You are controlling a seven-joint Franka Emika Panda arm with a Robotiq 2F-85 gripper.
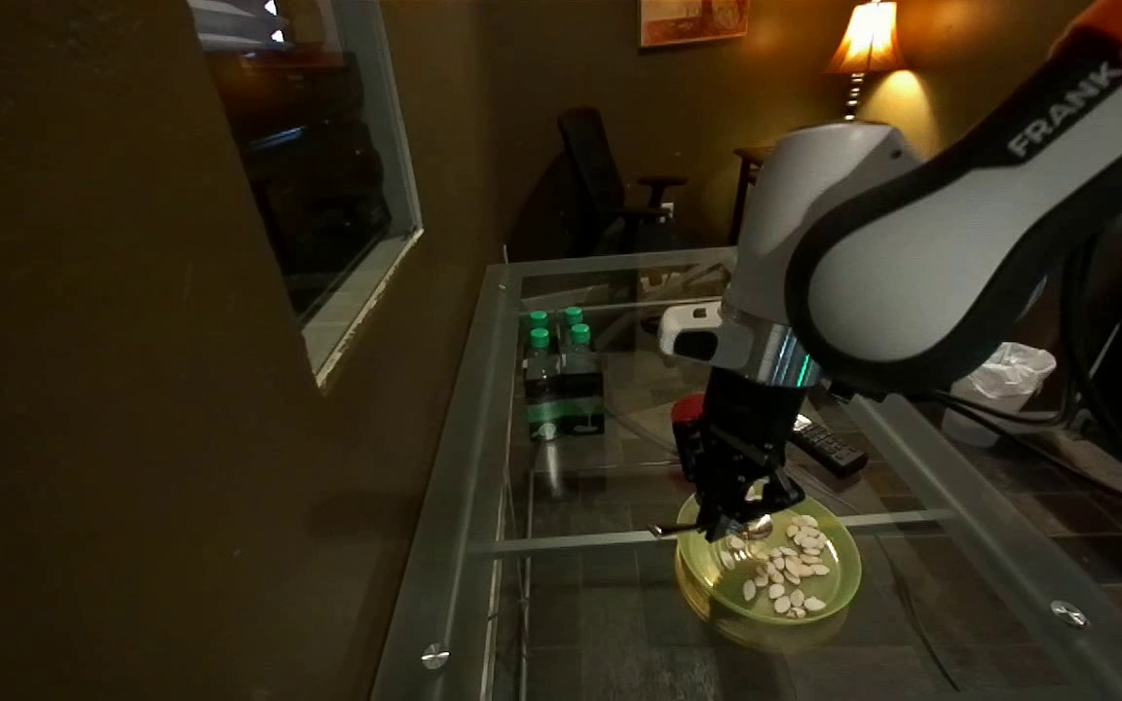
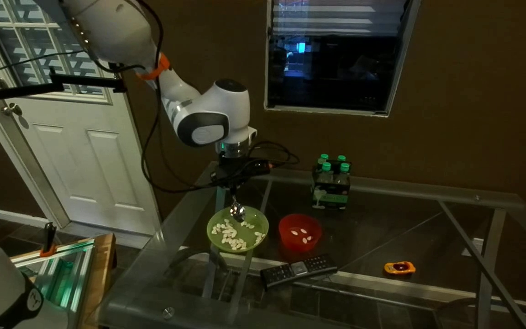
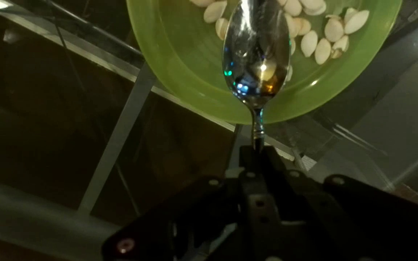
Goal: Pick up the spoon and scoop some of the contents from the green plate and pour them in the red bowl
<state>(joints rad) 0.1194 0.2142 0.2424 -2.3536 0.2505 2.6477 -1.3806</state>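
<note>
In an exterior view, toward the table's (image 2: 409,188) left edge, the green plate (image 2: 221,216) holds the seeds (image 2: 229,233); over it the gripper (image 3: 256,154) pinches the spoon (image 3: 256,61) by its handle, presumably to scoop, contact unclear; the red bowl (image 2: 300,246) stands rightward for pouring.

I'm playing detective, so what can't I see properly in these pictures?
Spoon: wrist view, the gripper hides part of its handle.
Pale pieces: wrist view, the spoon partly hides some.
Green plate: wrist view, top edge cuts it off.
Red bowl: in an exterior view, partly hidden by the gripper.
Remote: in an exterior view, button labels too small.
</note>
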